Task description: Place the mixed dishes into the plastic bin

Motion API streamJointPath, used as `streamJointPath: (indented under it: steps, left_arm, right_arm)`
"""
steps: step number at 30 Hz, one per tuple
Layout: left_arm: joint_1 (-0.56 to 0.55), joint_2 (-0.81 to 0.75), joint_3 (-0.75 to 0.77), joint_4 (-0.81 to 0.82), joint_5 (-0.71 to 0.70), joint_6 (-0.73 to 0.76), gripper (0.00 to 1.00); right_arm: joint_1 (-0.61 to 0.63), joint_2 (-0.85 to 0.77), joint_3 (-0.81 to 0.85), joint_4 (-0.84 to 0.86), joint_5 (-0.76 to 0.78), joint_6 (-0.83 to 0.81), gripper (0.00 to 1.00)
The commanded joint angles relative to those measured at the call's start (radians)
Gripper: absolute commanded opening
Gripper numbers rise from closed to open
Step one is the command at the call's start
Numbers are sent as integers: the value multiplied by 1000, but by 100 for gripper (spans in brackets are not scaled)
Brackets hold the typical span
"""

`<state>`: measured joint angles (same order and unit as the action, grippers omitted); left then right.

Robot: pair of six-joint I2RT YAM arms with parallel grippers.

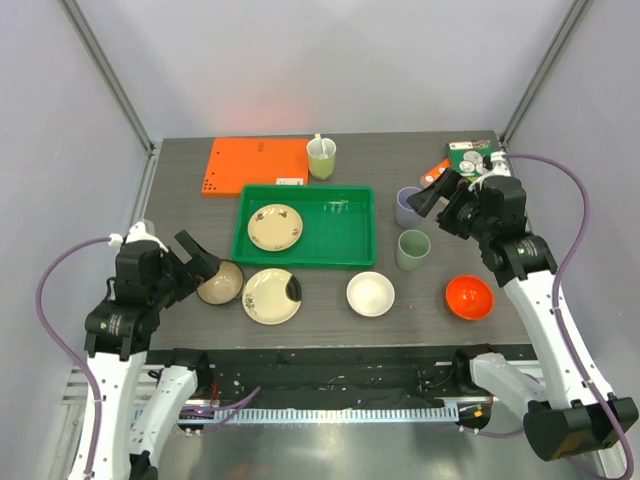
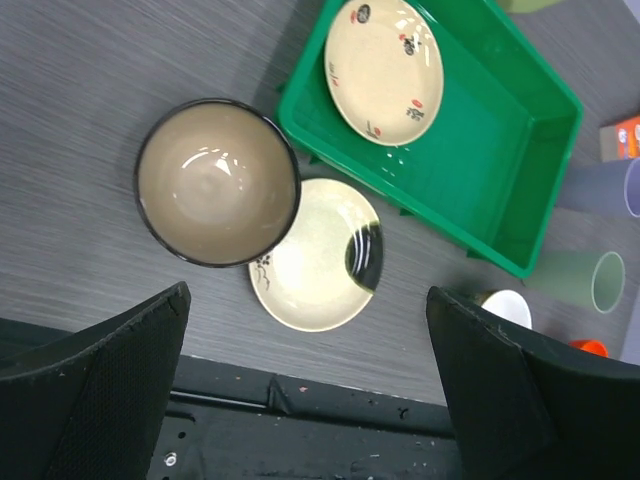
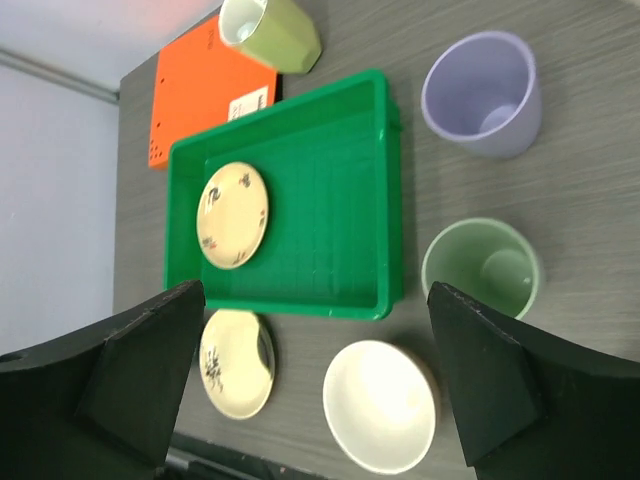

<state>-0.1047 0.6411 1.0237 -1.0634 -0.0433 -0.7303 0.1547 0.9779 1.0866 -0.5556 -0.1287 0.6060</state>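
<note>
So, progress check, going left to right: I'm hanging my left jaws spread wide with nothing in them, just over the brown bowl [image 1: 220, 283]. It's sitting upright on the desk [image 1: 190, 210], right up against the edge of one cream plate [image 1: 271, 296]. Both are lying out in front of the near-left corner of the green bin [image 1: 345, 235], not in it. The bin is only holding one thing so far, the other cream plate [image 1: 274, 227], lying flat in its left half, with the right half looking bare. Moving on, the white bowl [image 1: 370, 294] is sitting on the desk near the bin's front right corner. The sage-green cup [image 1: 412, 250] is standing just beside the bin's right wall, and the lavender cup [image 1: 408, 206] is standing just behind that. The orange-red bowl [image 1: 469, 296] is sitting furthest right, well apart from the bin. My right jaws are gaping open and empty too, hovering close to the lavender cup. So I'm reckoning one dish of eight is done and seven are waiting.
</note>
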Motion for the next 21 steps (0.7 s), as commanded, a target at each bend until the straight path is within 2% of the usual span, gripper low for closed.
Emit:
streamJointPath:
  steps: [1,4,5,8,16,21]
  left_arm:
    - [-1,-56,-85,49,121,-50,100]
    - [-1,-145,-220,147,209,-145,100]
    - [0,-167,-291,178,227,-217,100]
    - [0,-225,-364,215,249,-268,100]
    - [-1,-218,-312,76,206,-238,100]
    - [0,-250,-399,53,233,-276,100]
  right_arm:
    - [54,-93,-48,53,-87,115,100]
    - [159,-113,-79,65,-77,167,100]
    - [189,-117,-83,72,-56,175,100]
    - [291,-125,-108,86,-6,196,100]
    - [400,-82,-159,143,20,221,99]
    - [557,-10,-142,189,95,225,99]
